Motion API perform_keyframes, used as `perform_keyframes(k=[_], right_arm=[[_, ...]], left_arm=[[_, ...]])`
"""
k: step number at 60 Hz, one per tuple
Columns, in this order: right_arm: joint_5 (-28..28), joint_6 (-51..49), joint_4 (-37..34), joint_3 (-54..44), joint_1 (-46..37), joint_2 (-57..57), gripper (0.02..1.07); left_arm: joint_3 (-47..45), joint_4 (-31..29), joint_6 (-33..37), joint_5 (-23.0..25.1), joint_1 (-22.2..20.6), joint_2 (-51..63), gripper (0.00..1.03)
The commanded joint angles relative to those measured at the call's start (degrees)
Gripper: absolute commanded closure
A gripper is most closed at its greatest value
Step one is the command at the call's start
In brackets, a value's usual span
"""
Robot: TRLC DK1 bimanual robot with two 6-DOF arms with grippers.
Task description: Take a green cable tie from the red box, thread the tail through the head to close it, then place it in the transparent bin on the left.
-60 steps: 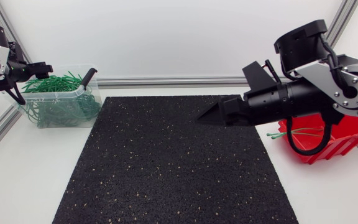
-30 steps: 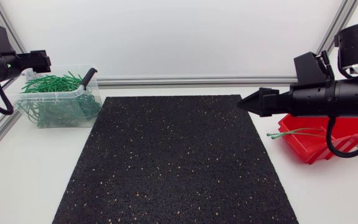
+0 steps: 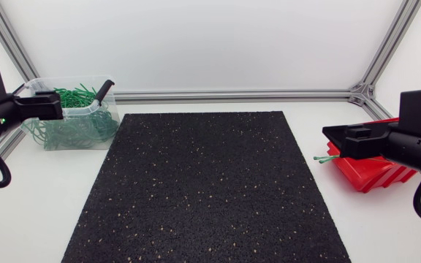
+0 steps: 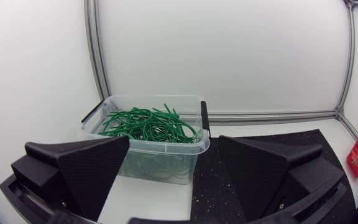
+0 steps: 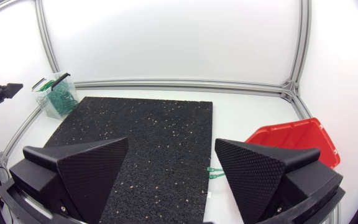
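From where I stand, two green cable ties poke their head ends out over the side of the red box [image 3: 375, 174] that faces the mat, reaching onto the white table [image 3: 320, 219]. How many more lie inside the box I cannot tell. The box sits tilted at the right side of the table, just beside the black mat [image 3: 207, 190].

The right pincer [image 3: 338, 139] hangs over that same side of the box. In its own camera its two wedge fingers are spread wide with nothing between them [image 5: 171, 168], and the ties' ends [image 5: 215, 172] show ahead of it on the bare strip between mat and box [image 5: 291, 138].

Across the table, by the mat's far left corner, stands the clear bin [image 3: 50, 139], well filled with a heap of green ties [image 3: 71, 98]. A black piece [image 3: 104, 89] sticks up from the rim on its mat side.

The left pincer [image 3: 46, 107] is close to the bin's left end. Its fingers are also wide apart and hold nothing [image 4: 174, 168], with the bin [image 4: 148, 152] right ahead of it.
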Motion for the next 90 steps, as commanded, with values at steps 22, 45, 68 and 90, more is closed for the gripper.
perform_keyframes(k=[22, 45, 68, 90], right_arm=[[7.3, -3.5, 7.8, -13.7, -1.9, -16.6, 0.05], [10.9, -1.8, 11.9, -22.6, -0.4, -27.6, 0.05], [14.4, 0.0, 16.0, -31.5, 1.2, -38.8, 0.05], [15.8, 0.7, 17.6, -35.0, 1.7, -43.1, 0.05]], left_arm=[[-15.2, 1.3, -1.1, 0.5, -5.6, -17.9, 0.04], [-26.5, 3.5, -2.4, 1.1, -7.2, -29.6, 0.04], [-33.1, 1.9, -1.9, 3.3, -5.4, -40.7, 0.04], [-39.3, 0.3, -1.4, 5.4, -3.6, -51.2, 0.04]])
